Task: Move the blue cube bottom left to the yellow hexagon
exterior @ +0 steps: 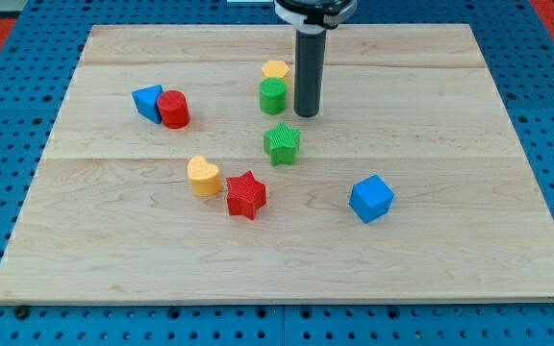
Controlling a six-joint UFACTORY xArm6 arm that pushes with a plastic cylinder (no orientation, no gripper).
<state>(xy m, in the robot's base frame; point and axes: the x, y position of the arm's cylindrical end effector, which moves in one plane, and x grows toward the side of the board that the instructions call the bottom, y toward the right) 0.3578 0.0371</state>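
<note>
- End effector: a plain rod with no jaws, so there is nothing to open, close or grip. My tip (306, 114) rests on the wooden board (469, 269), just beside the green cylinder (273, 96) at its 3 o'clock.
- Task object: the blue cube (371, 199) lies well apart from my tip, at roughly 5 o'clock.
- Reference: the yellow hexagon (276, 69) touches the green cylinder at its 12 o'clock.
- Step in hand, as judged: approach; no contact with the cube.
- Next move calls for placing the tip at the cube's 4 o'clock, then pushing toward 10 o'clock.
- Hazard: the green star (282, 143) sits near that path.
</note>
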